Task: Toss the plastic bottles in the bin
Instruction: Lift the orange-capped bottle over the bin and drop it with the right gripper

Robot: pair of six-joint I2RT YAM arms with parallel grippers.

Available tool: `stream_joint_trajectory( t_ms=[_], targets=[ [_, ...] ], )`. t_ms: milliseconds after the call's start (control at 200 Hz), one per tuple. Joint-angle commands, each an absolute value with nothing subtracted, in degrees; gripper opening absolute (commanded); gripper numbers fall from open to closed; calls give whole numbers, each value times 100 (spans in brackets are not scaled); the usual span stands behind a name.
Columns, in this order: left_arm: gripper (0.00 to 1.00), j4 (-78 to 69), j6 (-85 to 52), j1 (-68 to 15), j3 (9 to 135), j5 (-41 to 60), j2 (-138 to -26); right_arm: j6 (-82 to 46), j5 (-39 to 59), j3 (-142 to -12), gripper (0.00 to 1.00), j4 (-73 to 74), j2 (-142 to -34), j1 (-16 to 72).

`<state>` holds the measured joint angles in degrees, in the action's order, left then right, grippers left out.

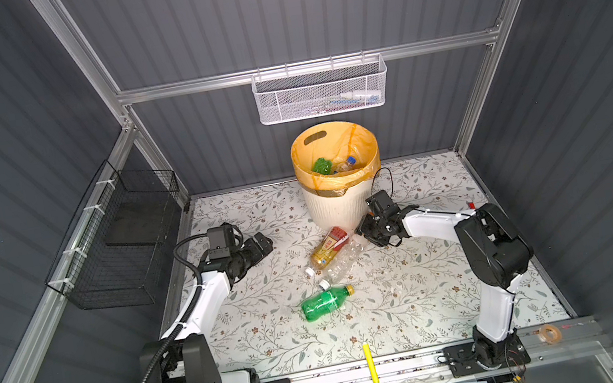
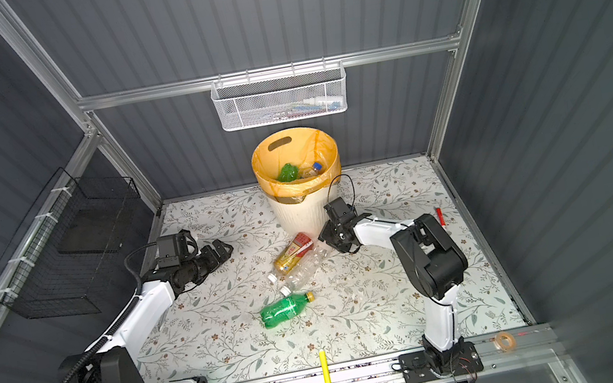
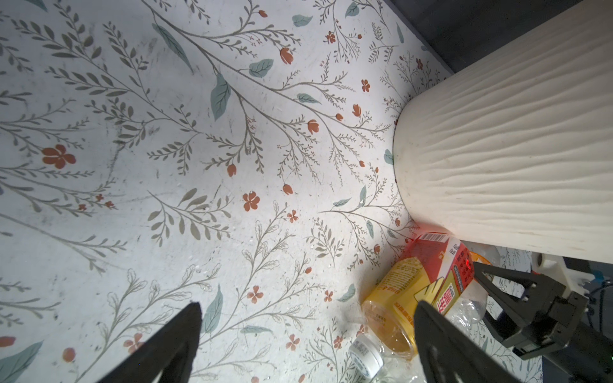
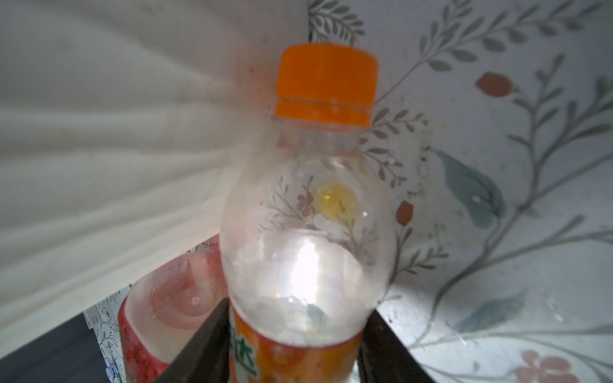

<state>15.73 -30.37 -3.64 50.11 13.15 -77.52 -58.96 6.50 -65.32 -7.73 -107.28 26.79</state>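
Note:
My right gripper (image 4: 297, 311) is shut on a clear bottle with an orange cap (image 4: 326, 83) and orange label, one finger on each side of its body. It lies low on the table beside the bin (image 4: 116, 116). In both top views this gripper (image 1: 364, 231) (image 2: 325, 236) hides that bottle. The cream ribbed bin (image 1: 333, 209) (image 2: 300, 214), lined with an orange bag, holds a green bottle (image 1: 320, 165) and a blue-capped one (image 1: 348, 162). An amber red-labelled bottle (image 1: 327, 248) (image 3: 414, 282), a crumpled clear bottle (image 1: 340, 265) and a green bottle (image 1: 325, 302) lie on the table. My left gripper (image 1: 265, 243) (image 3: 308, 306) is open and holds nothing.
A yellow marker (image 1: 372, 367) lies at the front edge and a tape roll (image 1: 550, 334) on the front rail. A white mesh basket (image 1: 319, 91) hangs on the back wall, a black wire basket (image 1: 120, 245) on the left wall. A red pen (image 2: 439, 216) lies at the right edge.

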Motion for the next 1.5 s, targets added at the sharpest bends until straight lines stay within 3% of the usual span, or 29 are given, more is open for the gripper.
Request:
stream_joint_trajectory(
  t_ms=[0,360,820,1131,1306,1446,1491],
  targets=[
    [100,1524,-3023,-325,4955,1392,-7728,-5879,593,-6208,56,-983,-10415,2640],
    [100,1368,-3075,-333,4992,1535,-7826,-5959,404,-5001,55,-1342,-8952,2516],
    [98,1013,-3232,-334,5041,1846,-8290,-5919,42,-2997,55,-2809,-5686,1527],
    [97,896,-3350,-343,5115,2030,-8569,-6133,137,-2229,55,-2698,-5104,1324],
    [96,840,-3374,-369,5063,1988,-8502,-5567,225,-3848,55,-3311,-5232,1318],
    [97,783,-3393,-439,4957,1934,-8346,-5133,963,-7491,55,-3510,-6611,1365],
    [97,797,-3377,-473,4955,1931,-8323,-5124,1555,-8979,66,-3491,-7397,1395]
  ],
)
